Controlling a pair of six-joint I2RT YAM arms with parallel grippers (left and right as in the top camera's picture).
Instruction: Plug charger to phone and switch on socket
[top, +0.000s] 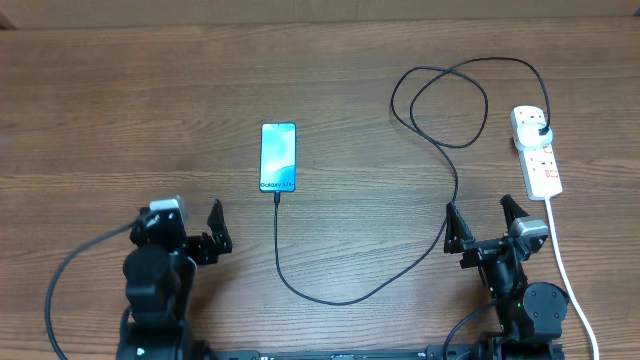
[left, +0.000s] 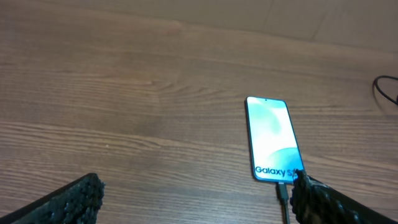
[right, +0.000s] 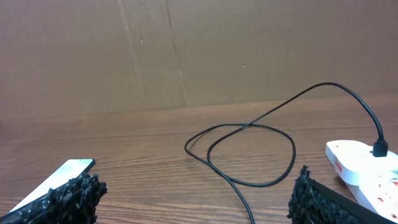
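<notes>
The left gripper (top: 190, 215) and right gripper (top: 479, 210) both hang wide open, empty, while the phone (top: 279, 157) lies mid-table (charger (top: 276, 230) tip at its near edge, plug in the socket (top: 538, 155) rightward).

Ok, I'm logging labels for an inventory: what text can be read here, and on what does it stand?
"Galaxy S" at the lower edge of the phone screen; what follows is covered in the left wrist view and blurred from overhead.
Red markings on the power strip: too small to read.
No other text shows.
</notes>
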